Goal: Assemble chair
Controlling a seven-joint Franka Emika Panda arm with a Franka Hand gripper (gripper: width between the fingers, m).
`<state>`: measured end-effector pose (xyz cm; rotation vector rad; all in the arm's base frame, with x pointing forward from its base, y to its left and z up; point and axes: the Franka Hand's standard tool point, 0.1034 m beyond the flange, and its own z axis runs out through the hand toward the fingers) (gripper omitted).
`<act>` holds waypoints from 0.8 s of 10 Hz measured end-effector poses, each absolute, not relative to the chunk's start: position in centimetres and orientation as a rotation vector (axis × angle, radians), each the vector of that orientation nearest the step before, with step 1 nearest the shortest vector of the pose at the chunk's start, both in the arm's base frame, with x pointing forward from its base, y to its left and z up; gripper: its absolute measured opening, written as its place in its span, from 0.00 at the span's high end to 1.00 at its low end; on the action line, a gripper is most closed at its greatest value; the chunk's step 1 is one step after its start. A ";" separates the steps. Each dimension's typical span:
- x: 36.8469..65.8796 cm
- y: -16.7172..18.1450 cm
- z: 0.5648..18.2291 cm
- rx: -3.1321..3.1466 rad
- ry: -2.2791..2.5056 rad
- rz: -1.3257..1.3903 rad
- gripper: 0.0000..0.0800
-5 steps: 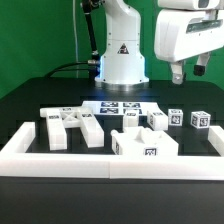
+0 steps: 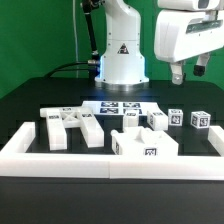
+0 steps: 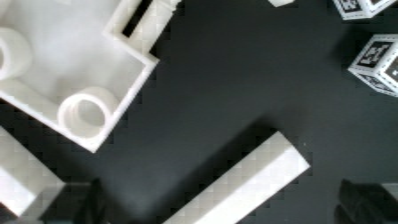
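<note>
The chair (image 2: 157, 121) lies unassembled on the tabletop (image 2: 30, 100): 1 X-braced frame (image 2: 70, 126), 1 tagged slab (image 2: 146, 146) and 4 small blocks (image 2: 176, 118) in a row. The gripper (image 2: 189, 73) hangs high above the blocks, fingers apart and empty. A white rail (image 2: 60, 158) bounds the front edge.

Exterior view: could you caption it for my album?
Robot arm's open hand hangs above loose white chair parts on a black table.

Arm (image 2: 122, 40) with gripper (image 2: 189, 72) held high at the exterior view's right, pointing down, fingers (image 2: 178, 72) spread apart.
</note>
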<state>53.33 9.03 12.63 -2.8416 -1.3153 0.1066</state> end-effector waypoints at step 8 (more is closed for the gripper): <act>53.9 6.9 11.2 -3.023 -0.813 0.108 0.19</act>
